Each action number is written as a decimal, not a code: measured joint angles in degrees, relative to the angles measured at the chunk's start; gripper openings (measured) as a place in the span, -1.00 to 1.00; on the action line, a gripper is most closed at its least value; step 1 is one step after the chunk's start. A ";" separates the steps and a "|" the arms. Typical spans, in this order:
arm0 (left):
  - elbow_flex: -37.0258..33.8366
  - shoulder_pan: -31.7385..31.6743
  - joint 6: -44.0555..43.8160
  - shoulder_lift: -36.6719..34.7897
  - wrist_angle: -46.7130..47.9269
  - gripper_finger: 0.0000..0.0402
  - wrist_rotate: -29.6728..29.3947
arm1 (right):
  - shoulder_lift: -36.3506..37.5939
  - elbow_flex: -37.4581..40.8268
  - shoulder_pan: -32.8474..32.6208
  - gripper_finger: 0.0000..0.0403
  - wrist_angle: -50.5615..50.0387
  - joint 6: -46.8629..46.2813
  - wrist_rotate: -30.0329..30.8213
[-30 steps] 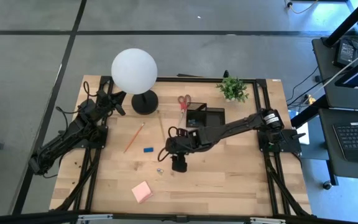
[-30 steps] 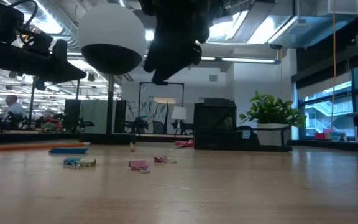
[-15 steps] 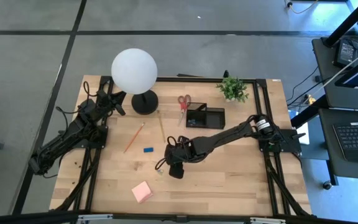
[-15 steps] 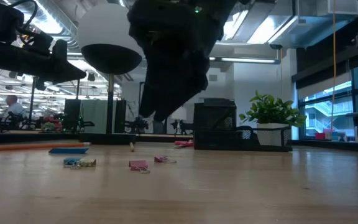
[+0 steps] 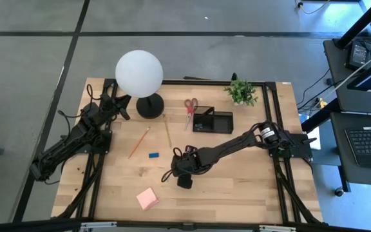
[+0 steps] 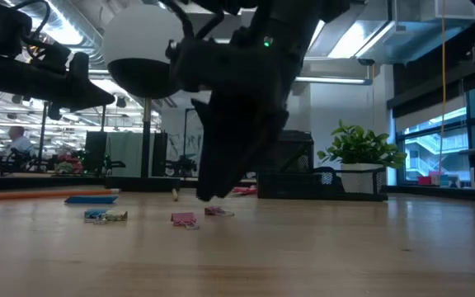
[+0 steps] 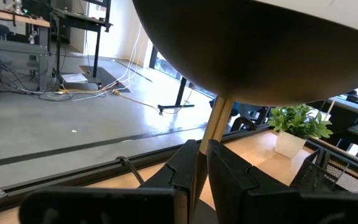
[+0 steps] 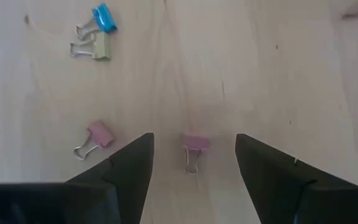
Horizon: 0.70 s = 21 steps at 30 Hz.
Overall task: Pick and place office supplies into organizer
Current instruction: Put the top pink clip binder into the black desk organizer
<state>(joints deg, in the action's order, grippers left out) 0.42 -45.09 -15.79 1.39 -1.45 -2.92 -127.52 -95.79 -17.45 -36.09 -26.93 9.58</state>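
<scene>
Organizer (image 6: 285,169) — in full view from above

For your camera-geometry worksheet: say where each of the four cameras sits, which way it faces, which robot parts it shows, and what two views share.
High view: above the table, facing straight down; both arms, the organizer.
Low view: at tabletop height, looking level across; the right arm's dark bulk descending.
Left wrist view: on the parked left arm, facing the lamp; left gripper shut.
Right wrist view: facing down at the tabletop; right gripper open around a pink clip.
Shared: the pink clips also show in the low view.
</scene>
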 joint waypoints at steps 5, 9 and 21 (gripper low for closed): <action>0.00 0.00 0.00 0.00 0.02 -0.84 0.00 | -1.36 0.02 0.00 0.15 -0.02 -2.21 0.03; -0.01 -0.01 0.00 0.01 0.04 -0.84 0.00 | -1.67 -0.07 -0.02 0.15 -0.03 -3.68 0.37; 0.01 -0.01 0.00 0.00 0.04 -0.84 0.00 | -1.71 -0.07 0.02 -0.07 -0.31 -5.82 0.28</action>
<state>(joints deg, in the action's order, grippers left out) 0.42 -45.10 -15.79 1.39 -1.41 -2.92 -129.23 -95.85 -17.43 -36.40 -32.75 9.87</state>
